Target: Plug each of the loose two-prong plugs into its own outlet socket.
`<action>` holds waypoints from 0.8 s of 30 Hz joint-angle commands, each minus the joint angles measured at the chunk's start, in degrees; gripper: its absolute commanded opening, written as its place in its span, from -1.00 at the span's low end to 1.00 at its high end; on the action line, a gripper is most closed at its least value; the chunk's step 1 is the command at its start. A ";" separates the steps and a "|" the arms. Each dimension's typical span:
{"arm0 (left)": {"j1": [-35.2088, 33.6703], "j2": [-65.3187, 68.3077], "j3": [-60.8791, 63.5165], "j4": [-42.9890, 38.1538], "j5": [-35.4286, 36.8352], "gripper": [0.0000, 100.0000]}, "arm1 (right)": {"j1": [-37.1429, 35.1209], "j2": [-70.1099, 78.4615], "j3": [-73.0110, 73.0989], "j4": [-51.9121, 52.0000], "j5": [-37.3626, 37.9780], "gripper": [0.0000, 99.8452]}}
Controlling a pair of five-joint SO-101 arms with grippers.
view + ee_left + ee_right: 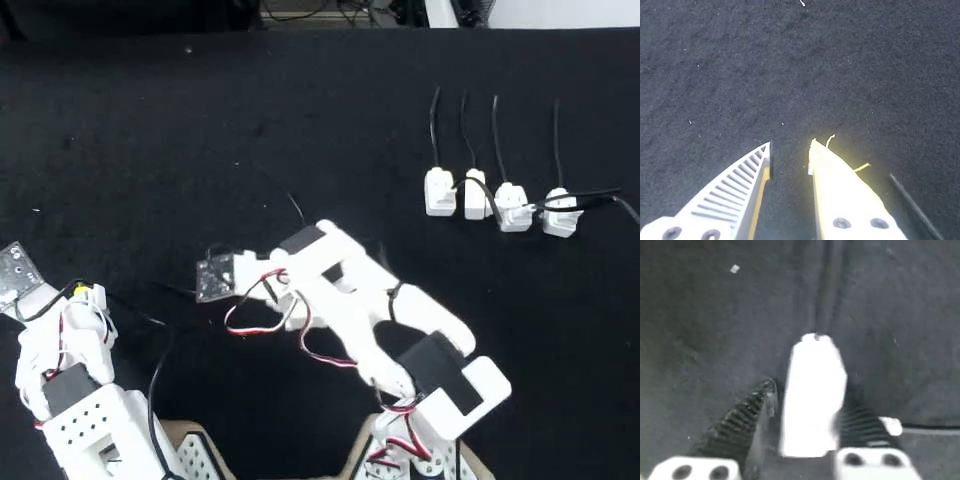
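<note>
Between the fingers of the right gripper [809,394] sits a white two-prong plug [815,370], a smooth oblong body with a rounded far end. From that end a thin black cord [821,285] runs away across the black table [200,120]. The prongs cannot be made out. The dark ridged fingers [747,410] are parted wider than the plug, with a gap at its left side, and the pincer is closing on it just above the cloth. In the high view the right arm [350,300] reaches from 6 o'clock toward the middle of the table, and a thin cord [293,207] trails from its tip toward 12 o'clock. At about 2 o'clock, well apart from that arm, lies a row of four white socket blocks [500,200], each with a black lead running off toward 12 o'clock. More black leads cross the blocks at the 3 o'clock end of the row. The left arm [60,350] rests at about 8 o'clock. The left gripper [790,146] has its pale fingers slightly parted with a narrow gap between the tips, holding nothing and poised over bare cloth.
</note>
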 commanded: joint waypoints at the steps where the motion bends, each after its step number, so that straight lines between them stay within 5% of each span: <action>1: 0.92 -0.62 -3.74 -1.14 0.79 -0.74 | 3.96 -3.65 0.66 4.66 -5.98 -0.97; 8: 1.89 -0.62 -3.65 -1.14 0.79 -0.74 | 18.64 -11.30 -6.46 4.75 -28.92 -0.98; 14: 1.98 -0.62 -3.65 -1.14 0.79 -0.74 | 31.91 -7.69 -17.36 2.20 -39.74 -0.98; 24: 1.98 -0.62 -3.21 -1.14 0.70 -0.74 | 34.29 10.15 -35.65 -1.58 -42.11 -0.98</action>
